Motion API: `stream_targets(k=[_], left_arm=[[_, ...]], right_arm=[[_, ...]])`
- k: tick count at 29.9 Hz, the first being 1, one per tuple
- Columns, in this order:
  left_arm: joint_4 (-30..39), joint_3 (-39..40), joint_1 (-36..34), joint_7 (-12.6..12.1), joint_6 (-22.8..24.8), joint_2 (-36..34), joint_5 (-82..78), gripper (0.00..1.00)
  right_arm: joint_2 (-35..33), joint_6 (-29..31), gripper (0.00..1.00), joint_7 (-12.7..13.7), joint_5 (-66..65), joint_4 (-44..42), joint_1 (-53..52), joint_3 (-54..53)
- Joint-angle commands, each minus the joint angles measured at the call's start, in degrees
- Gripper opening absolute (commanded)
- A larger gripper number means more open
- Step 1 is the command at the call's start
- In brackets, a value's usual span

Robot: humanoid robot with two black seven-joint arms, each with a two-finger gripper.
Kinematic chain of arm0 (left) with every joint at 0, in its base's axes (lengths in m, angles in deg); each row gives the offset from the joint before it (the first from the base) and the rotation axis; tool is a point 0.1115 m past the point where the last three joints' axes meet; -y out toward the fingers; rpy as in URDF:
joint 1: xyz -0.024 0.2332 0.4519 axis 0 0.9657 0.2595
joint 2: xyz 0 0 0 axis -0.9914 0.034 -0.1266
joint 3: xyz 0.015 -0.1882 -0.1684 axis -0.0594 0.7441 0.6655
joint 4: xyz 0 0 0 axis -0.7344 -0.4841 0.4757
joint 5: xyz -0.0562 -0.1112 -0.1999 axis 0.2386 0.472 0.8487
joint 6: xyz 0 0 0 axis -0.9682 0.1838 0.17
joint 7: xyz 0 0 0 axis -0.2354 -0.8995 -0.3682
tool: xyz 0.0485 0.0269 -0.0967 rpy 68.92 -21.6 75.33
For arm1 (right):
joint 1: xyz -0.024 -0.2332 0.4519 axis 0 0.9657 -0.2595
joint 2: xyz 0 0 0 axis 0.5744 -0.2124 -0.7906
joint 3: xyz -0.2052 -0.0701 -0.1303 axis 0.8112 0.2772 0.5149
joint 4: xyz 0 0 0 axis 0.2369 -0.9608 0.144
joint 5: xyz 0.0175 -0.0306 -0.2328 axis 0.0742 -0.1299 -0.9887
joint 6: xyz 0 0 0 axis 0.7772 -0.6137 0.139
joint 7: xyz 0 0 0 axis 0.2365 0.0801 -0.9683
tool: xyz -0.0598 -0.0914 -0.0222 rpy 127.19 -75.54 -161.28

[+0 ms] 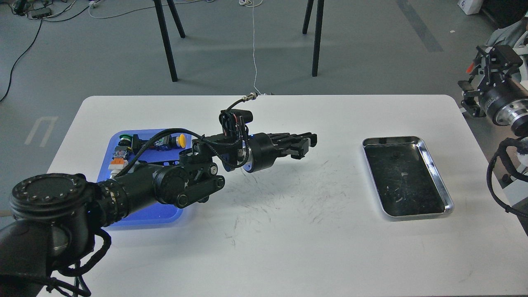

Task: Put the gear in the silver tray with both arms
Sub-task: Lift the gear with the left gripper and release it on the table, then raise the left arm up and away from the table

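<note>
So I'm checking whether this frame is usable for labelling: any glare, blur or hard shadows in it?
Head view: sharp throughout, no motion blur on the left gripper. The silver tray shows bright glints along its rim and a dark reflective bottom. Shadows on the white table are soft and faint. The right gripper sits at the frame edge, dark and hard to read.

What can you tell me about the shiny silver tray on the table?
The silver tray is a shallow metal rectangle with rounded corners and a raised, mirror-bright rim. Its bottom looks dark, scuffed and reflective, with small pale marks. It lies flat on the white table, toward the right side, its long sides running away from the robot at a slight slant. Nothing lies in it, and neither gripper touches it.
</note>
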State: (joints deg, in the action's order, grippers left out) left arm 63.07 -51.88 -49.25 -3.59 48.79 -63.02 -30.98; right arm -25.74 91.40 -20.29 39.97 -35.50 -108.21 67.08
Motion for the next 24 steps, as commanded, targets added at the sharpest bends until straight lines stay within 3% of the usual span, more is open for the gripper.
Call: stream_targets(k=[1,11,16,18,21,24], left_arm=[[-0.9,-4.85,0.36,-0.02,-1.14,-0.01,-2.43,0.18],[-0.99,-7.59,0.88,-0.02,-1.4,-0.01,-3.31,0.18],[-1.08,-7.24,0.88,-0.02,-1.23,-0.01,-3.22,0.24],[-1.16,-6.71,0.8,-0.02,-1.14,-0.01,-2.08,0.38],[-1.16,-5.05,0.62,-0.02,-0.88,-0.01,-1.12,0.49],[-1.86,-2.24,0.62,-0.02,-0.97,-0.01,1.51,0.7]], right_arm=[[0.05,-0.09,0.98,0.01,-0.05,-0.01,0.01,0.0],[0.23,-0.09,0.98,0.01,-0.05,-0.01,0.01,0.0],[0.23,-0.09,0.98,0.01,-0.05,-0.01,0.01,0.0],[0.23,-0.09,0.98,0.01,-0.05,-0.01,0.1,0.09],[0.23,-0.09,0.98,0.01,-0.57,-0.01,0.1,0.09],[0.4,-0.09,0.98,0.01,-1.19,0.08,0.53,0.09]])
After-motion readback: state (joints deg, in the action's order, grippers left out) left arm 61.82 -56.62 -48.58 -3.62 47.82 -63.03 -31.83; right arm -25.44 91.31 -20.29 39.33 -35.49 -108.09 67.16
